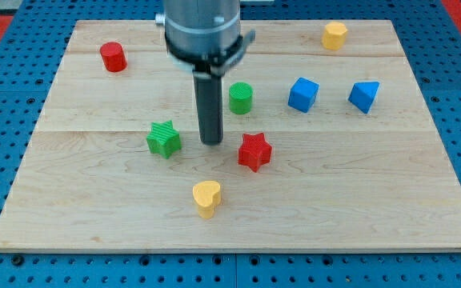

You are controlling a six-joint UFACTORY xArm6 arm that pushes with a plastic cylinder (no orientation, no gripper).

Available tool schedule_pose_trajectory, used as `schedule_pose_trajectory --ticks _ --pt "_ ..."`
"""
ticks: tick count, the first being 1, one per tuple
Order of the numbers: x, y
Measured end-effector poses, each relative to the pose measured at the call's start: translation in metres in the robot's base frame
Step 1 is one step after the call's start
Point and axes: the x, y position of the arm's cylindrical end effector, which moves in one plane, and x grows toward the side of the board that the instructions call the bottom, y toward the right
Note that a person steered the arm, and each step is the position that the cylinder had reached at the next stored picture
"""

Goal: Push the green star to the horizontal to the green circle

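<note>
The green star (163,138) lies left of the board's middle. The green circle (241,98) stands up and to the right of it, nearer the view's top. My tip (210,142) rests on the board between the green star and the red star (254,151), about a block's width to the right of the green star and not touching it. The rod rises from the tip and passes just left of the green circle.
A yellow heart (206,198) lies below the tip. A red cylinder (113,57) is at the top left, a yellow block (334,35) at the top right. Two blue blocks (302,94) (363,96) sit right of the green circle. The wooden board (70,216) lies on a blue pegboard.
</note>
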Motion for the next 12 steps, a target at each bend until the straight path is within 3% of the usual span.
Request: schedule_pose_trajectory --ticks 2,3,5,6,8,9,12 --pt "-0.014 -0.106" --pt "-0.041 -0.131" --pt "-0.076 -0.245" --pt "-0.086 -0.222" --pt "-0.09 -0.119" --pt "-0.107 -0.154" --pt "-0.098 -0.125"
